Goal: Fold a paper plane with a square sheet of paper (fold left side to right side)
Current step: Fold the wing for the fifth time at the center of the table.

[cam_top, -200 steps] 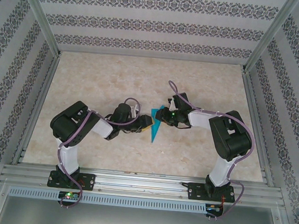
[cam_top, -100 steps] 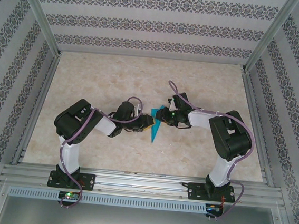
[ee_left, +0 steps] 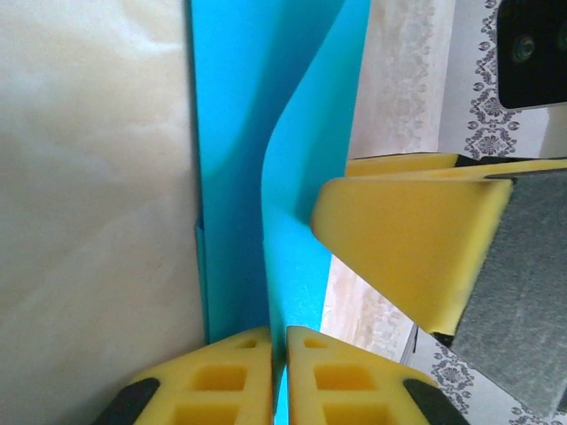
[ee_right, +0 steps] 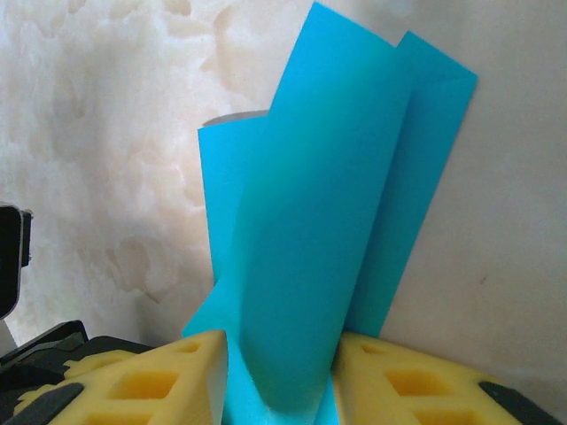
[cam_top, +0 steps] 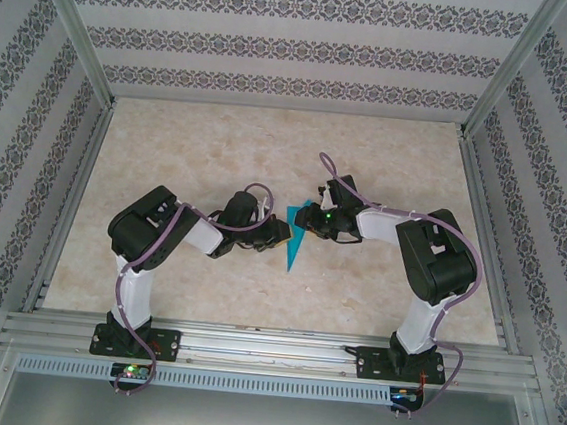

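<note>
The teal sheet of paper (cam_top: 293, 246), folded into a narrow pointed shape, lies at the table's middle between both grippers. My left gripper (cam_top: 280, 234) reaches it from the left. In the left wrist view its yellow fingers (ee_left: 226, 381) press together on a raised flap of the paper (ee_left: 301, 133), with the left gripper (ee_left: 277, 350) shut. My right gripper (cam_top: 313, 221) comes from the right. In the right wrist view a curled fold of the paper (ee_right: 337, 195) bulges up between its fingers, and the right gripper (ee_right: 279, 376) holds it. One right finger (ee_left: 399, 239) stands close beside the flap.
The marble-patterned table (cam_top: 220, 146) is fenced by aluminium posts and patterned walls (cam_top: 33, 98). A metal rail (cam_top: 270, 352) carrying both arm bases runs along the near edge. Bare tabletop lies behind and beside the arms.
My left gripper has edged right and its jaws have closed onto the paper's raised flap. The right arm and the paper's place have not changed.
</note>
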